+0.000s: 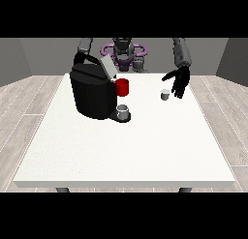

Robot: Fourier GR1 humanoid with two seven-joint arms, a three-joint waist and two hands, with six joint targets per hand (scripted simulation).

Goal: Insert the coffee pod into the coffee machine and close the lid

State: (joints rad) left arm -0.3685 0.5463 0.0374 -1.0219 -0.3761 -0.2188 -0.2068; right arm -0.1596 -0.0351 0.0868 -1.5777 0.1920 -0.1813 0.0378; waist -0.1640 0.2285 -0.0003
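Note:
A black coffee machine (93, 94) stands on the left half of the white table (126, 146), its grey lid (108, 67) tilted up and open. A red part (122, 87) shows at its front, above a grey cup (123, 111) on the drip base. A small pale coffee pod (165, 94) sits on the table to the right. The hand at the view's right (179, 81) hangs just right of the pod with straight fingers pointing down, apart from it. The hand at the view's left is hidden behind the machine.
The robot's torso (123, 53) is behind the table's far edge. The arm at the view's left (84, 45) drops behind the machine. Bare table surface stretches across the front and right.

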